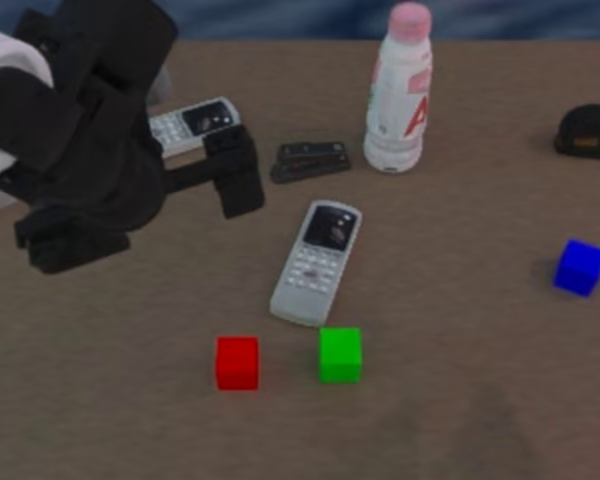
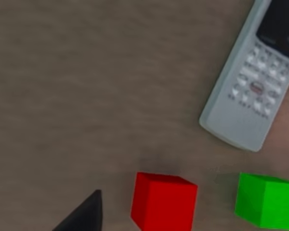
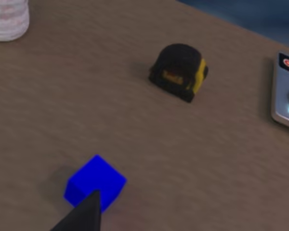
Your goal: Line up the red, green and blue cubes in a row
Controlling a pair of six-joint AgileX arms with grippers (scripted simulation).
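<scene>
Small bright red cube (image 1: 237,362) and bright green cube (image 1: 340,354): side by side, front centre, faces square to table edge. Deep blue cube (image 1: 579,267): far right, slightly rotated. Left gripper (image 1: 235,172) raised at back left; finger state indeterminate.

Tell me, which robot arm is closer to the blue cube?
Right, judging by its wrist view, where its fingertip pokes in beside the blue cube. The left gripper sits far across the table, at the top view's left.

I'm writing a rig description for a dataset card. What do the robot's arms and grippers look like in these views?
The left arm is matt black and blocky, with a white rounded section near the picture's edge. Its gripper is a chunky black block. Each wrist view shows only a dark pointed fingertip. No cables or markings are visible.
</scene>
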